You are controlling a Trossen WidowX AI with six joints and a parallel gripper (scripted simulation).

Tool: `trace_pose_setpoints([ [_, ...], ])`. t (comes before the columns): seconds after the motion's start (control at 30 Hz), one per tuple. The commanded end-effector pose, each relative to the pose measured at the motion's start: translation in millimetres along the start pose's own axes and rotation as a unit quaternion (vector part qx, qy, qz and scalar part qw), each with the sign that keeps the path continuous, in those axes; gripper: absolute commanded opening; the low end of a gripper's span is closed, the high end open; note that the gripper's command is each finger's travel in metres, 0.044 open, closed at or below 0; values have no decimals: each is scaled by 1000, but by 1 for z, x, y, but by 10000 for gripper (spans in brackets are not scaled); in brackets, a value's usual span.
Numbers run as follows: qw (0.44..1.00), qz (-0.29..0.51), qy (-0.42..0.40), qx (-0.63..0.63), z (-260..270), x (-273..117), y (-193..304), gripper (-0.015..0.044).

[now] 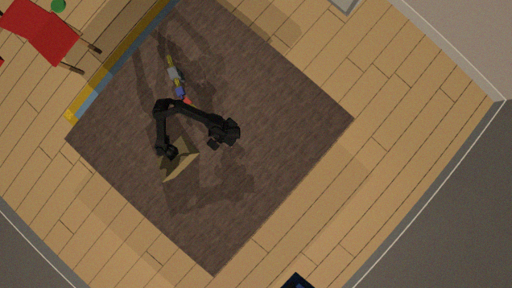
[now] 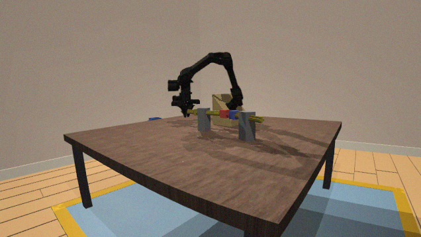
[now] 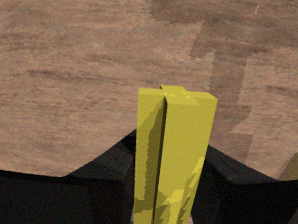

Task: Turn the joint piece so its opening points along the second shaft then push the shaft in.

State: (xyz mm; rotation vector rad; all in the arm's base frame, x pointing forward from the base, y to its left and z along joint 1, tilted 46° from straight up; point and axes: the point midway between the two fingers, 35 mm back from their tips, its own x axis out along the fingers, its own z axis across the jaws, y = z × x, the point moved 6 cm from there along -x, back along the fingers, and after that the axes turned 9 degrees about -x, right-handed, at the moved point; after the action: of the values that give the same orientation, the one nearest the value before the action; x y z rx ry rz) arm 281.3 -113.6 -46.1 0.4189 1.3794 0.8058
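The first yellow shaft (image 1: 169, 60) (image 2: 257, 118) runs through a grey block (image 1: 174, 73) (image 2: 247, 127). On its inner end sits the joint piece, with a blue part (image 1: 179, 92) (image 2: 233, 114) and a red square part (image 1: 187, 100) (image 2: 224, 113). The second yellow shaft (image 2: 213, 112) (image 3: 185, 130) passes through the other grey block (image 2: 203, 120) and reaches the red part; how deep its tip sits inside cannot be told. My gripper (image 2: 186, 114) (image 3: 158, 137) is shut on the second shaft near its outer end, beyond that block. The arm hides this block in the top view.
The blocks stand on the brown table (image 1: 282, 121) (image 2: 165, 159). A beige angular block (image 1: 183, 166) (image 2: 220, 122) stands near the arm's base, behind the shafts in the exterior view. The arm arches above the table. A red chair (image 1: 54, 38) stands off the table.
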Motion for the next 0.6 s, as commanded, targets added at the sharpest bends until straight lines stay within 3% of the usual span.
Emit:
trace_pose_setpoints([
  [0.0, 1000, 1, -1, 1, 1, 0, 7, 0],
  [0.57, 1000, 0, 0, 1, 4, 0, 23, 0],
])
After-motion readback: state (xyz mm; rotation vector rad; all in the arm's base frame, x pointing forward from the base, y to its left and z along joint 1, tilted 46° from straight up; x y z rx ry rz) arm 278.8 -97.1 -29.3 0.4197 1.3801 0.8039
